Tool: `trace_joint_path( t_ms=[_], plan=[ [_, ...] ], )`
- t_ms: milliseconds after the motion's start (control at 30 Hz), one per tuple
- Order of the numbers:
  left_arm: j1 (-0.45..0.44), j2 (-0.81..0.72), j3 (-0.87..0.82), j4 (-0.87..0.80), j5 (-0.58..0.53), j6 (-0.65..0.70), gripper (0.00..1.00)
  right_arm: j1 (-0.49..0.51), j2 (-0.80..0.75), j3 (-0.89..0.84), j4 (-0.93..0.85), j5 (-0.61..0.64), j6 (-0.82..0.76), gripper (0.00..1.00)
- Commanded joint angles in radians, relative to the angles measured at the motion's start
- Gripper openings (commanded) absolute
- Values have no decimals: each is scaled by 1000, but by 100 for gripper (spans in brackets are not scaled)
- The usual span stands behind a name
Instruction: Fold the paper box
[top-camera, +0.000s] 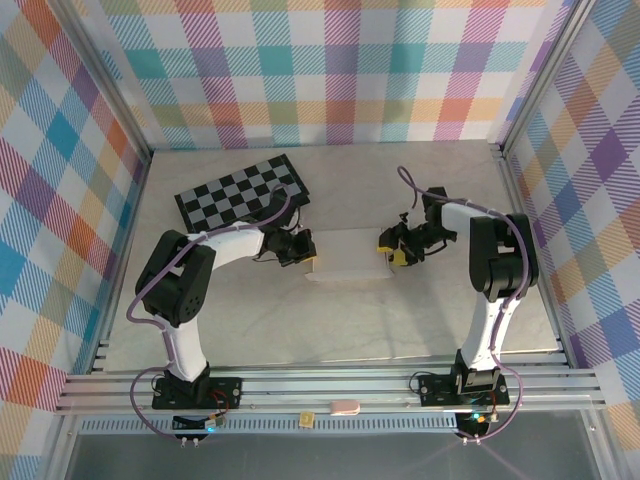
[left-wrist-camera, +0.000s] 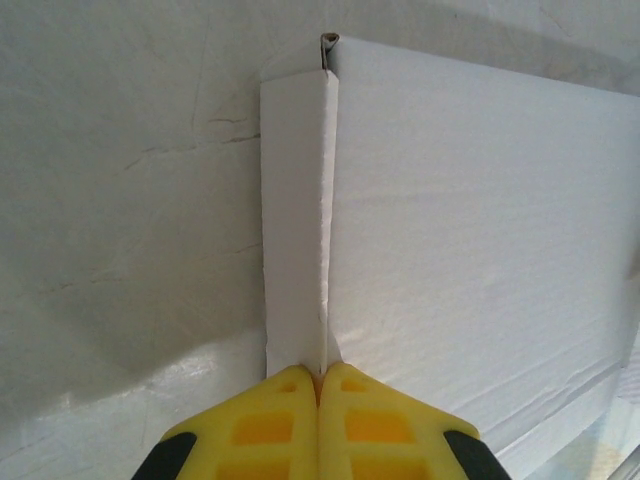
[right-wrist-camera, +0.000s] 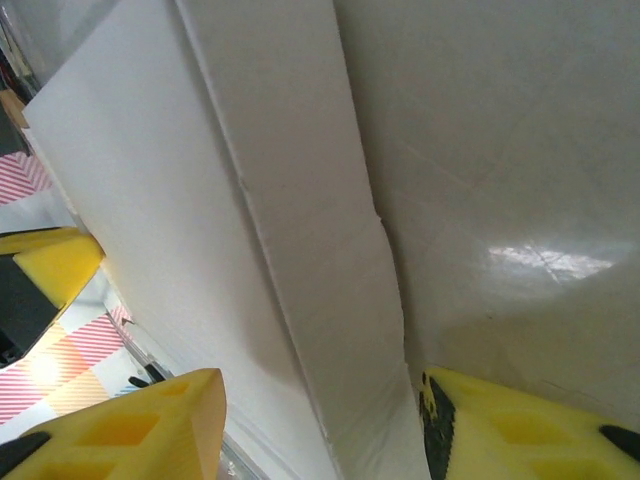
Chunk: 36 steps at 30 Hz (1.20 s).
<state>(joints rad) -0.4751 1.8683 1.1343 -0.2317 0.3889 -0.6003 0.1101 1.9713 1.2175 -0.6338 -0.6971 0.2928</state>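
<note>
Left claw (left-wrist-camera: 320, 385) pinches the paper box (left-wrist-camera: 470, 230); right claw (right-wrist-camera: 320, 415) gapes astride it, on pale marbled table (top-camera: 350, 335) amid plaid walls (top-camera: 330, 70).

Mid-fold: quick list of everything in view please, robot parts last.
box: 1, white, table centre
board: 1, black-grey checkered, table's far left
table: 1, pale marbled, under everything
walls: 3, pastel plaid, around table
rail: 1, silver, near edge
pink item: 1, pink, on rail
arms: 2, white-black, based at rail
left gripper: 1, yellow jaws shut, pinching box's left-end fold
right gripper: 1, yellow jaws open, astride box's right end
</note>
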Motion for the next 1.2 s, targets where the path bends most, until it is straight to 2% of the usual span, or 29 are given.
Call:
trace_joint_path(
  t_ms=[0,133,267,533,767,1000,1167],
  plan=[
    [25,31,-45,-77,-51,25,0,-14,-6,4,-17,-17,-57,54],
    [30,37,-37,-81,-50,28,0,-19,9,-4,8,-79,-56,56],
    [36,47,-25,-88,-42,29,0,3,70,-2,54,-192,-41,64],
    [67,52,-18,-57,-2,-10,0,31,70,-59,211,-283,74,55],
    [95,69,-14,-54,34,-49,0,68,43,-71,235,-279,103,56],
    [125,75,-14,-95,48,-36,0,64,-12,-77,146,-167,21,62],
    [127,78,-21,-90,60,-26,0,66,40,-44,234,-250,75,60]
  ],
)
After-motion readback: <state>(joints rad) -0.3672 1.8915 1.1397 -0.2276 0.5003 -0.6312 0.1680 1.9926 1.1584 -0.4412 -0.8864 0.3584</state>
